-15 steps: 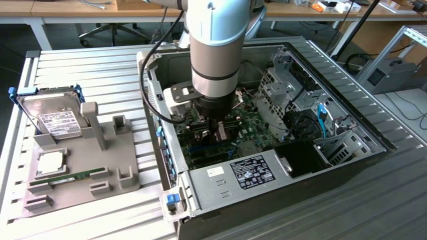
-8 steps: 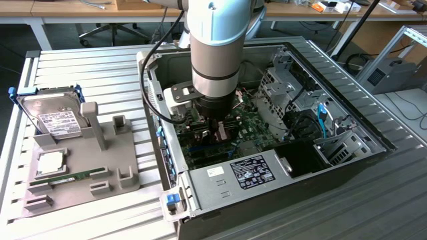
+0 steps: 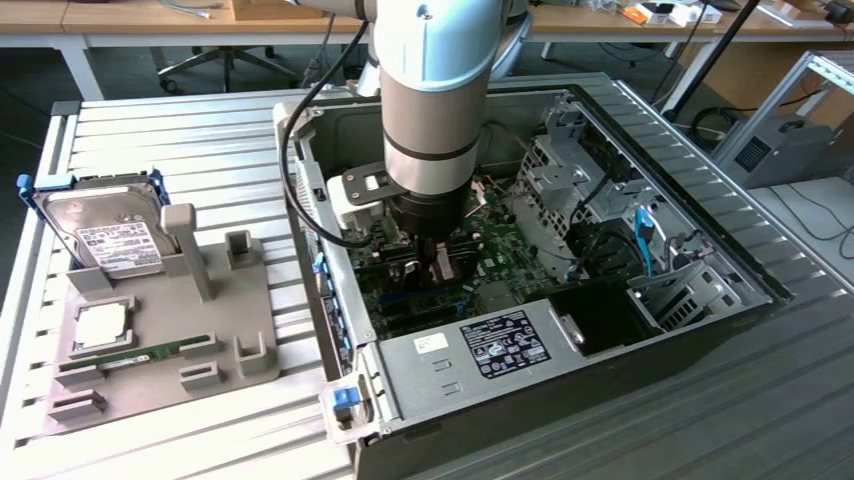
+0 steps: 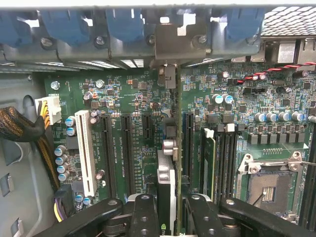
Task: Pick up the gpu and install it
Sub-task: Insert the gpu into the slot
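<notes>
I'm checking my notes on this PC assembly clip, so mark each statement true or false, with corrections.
1. The pincer grips the gpu edge-on above the motherboard. True.
2. The hard drive sits inside the computer case. False: it stands on the grey holder outside the case, on the exterior view's left.
3. The CPU socket on the motherboard is empty. True.
4. The white slot already holds a card. False: it is empty.
5. The arm reaches down into the open case. True.
</notes>
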You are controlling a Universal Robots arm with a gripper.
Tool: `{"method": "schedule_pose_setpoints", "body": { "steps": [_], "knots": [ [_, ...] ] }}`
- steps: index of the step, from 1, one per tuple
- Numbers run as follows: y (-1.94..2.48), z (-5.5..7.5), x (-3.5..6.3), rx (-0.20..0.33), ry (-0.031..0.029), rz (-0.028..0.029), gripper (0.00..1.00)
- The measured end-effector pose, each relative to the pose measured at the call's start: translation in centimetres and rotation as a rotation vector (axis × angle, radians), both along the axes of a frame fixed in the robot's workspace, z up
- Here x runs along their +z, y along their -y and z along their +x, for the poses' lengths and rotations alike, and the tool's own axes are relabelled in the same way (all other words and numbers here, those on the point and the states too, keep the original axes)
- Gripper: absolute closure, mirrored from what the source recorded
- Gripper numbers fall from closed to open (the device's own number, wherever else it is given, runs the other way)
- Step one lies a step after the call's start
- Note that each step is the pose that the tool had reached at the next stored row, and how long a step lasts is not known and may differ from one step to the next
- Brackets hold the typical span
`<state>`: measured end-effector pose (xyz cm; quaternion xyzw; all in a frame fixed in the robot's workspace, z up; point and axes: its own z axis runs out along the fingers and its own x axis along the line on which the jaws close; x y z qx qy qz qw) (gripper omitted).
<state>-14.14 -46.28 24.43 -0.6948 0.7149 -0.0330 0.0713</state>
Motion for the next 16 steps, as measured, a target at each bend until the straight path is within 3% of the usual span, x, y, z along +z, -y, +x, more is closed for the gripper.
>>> {"method": "schedule_pose_setpoints", "body": {
  "steps": [4,5,6,11,16],
  "knots": [
    [-0.03,0.0,-0.11,0.000,0.0014,0.0025,0.72],
    [-0.02,0.0,-0.06,0.000,0.0007,0.0012,0.72],
    [-0.01,0.0,-0.04,0.000,0.0006,0.0008,0.65],
    [0.00,0.0,0.03,0.000,0.0001,0.0001,0.65],
    [0.00,0.1,1.07,0.000,-0.0028,0.0000,0.65]
  ]
}}
